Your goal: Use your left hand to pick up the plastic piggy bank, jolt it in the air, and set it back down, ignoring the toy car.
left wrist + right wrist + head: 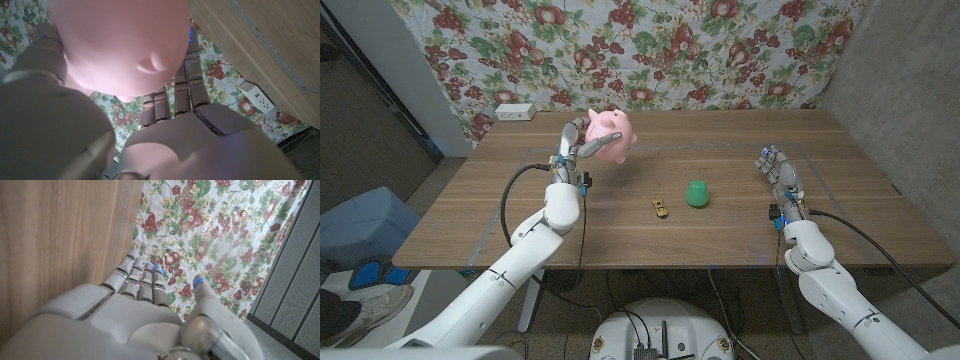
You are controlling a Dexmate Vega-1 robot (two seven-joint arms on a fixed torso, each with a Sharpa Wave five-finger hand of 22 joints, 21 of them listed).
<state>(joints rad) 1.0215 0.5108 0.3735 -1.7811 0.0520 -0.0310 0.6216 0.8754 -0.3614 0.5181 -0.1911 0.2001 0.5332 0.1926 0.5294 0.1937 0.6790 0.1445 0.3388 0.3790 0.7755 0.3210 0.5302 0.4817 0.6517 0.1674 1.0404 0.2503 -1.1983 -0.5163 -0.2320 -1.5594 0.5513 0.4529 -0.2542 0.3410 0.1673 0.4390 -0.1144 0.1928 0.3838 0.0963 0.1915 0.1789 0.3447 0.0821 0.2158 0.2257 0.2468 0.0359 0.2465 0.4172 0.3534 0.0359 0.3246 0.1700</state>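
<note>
pink glossy plastic, round-bodied with small ears: the piggy bank (609,136) sits raised above the wooden table (720,150) in the head view, clamped in the left hand (576,147), whose fingers wrap its near side so it can be shaken without slipping. it hangs over the table's far left part, well apart from everything else. the small yellow toy car (661,208) lies near the middle and a green egg-shaped object (697,193) just beside it; both sit clear of the likely set-down spot, so nothing seems to block the way down. the right hand (778,173) waits at the right side, fingers extended and a little apart, holding nothing.

in the left wrist view the bank's pink belly (120,45) presses close against the hand, fingers (192,75) reaching up alongside it; a white power strip (256,96) lies near the table edge by the floral cloth (220,75).

in the right wrist view the fingers (142,277) stretch along the tabletop, empty.
</note>
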